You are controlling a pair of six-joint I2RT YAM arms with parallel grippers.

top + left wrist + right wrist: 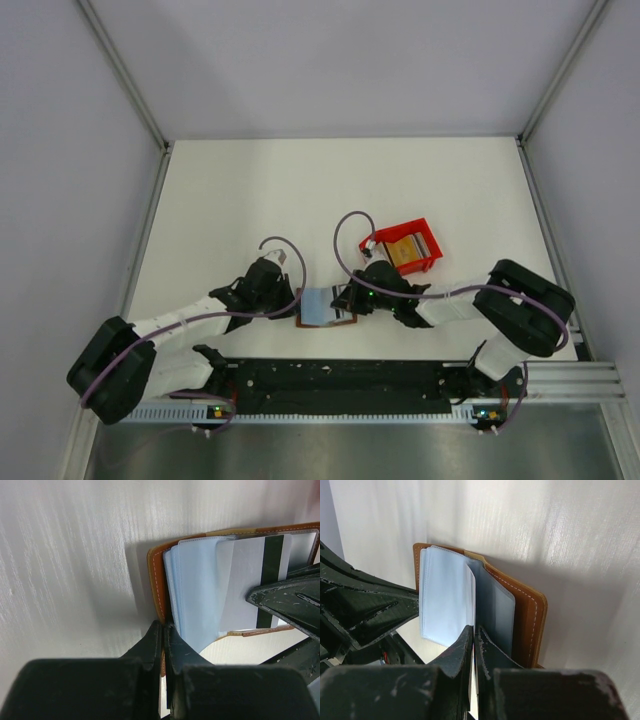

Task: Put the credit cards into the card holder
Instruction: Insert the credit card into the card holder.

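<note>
The white worktop (pixel 400 180) is carrying everything, and the two arms are reaching inward from its near edge and meeting close to the middle. Between them the card holder (pixel 325 305) is lying open on the worktop, its brown cover underneath and its pale blue clear sleeves fanning upward. Behind the right arm and well apart from the holder, a small red box (pixel 410 247) is sitting with an orange-yellow card (pixel 403 250) and more cards inside it. The left tool (pixel 163 630) is pressing its jaws together on the near edge of the brown cover, at the holder's left side. The right tool (pixel 473 632) is coming in from the opposite side, its jaws squeezed together among the sleeves with something thin pinched between them; whether it is a card or a clear sleeve cannot be told. A grey card (pixel 250 580) with a dark stripe is across the holder's right half, partly behind a sleeve, at the right tool's tip.
</note>
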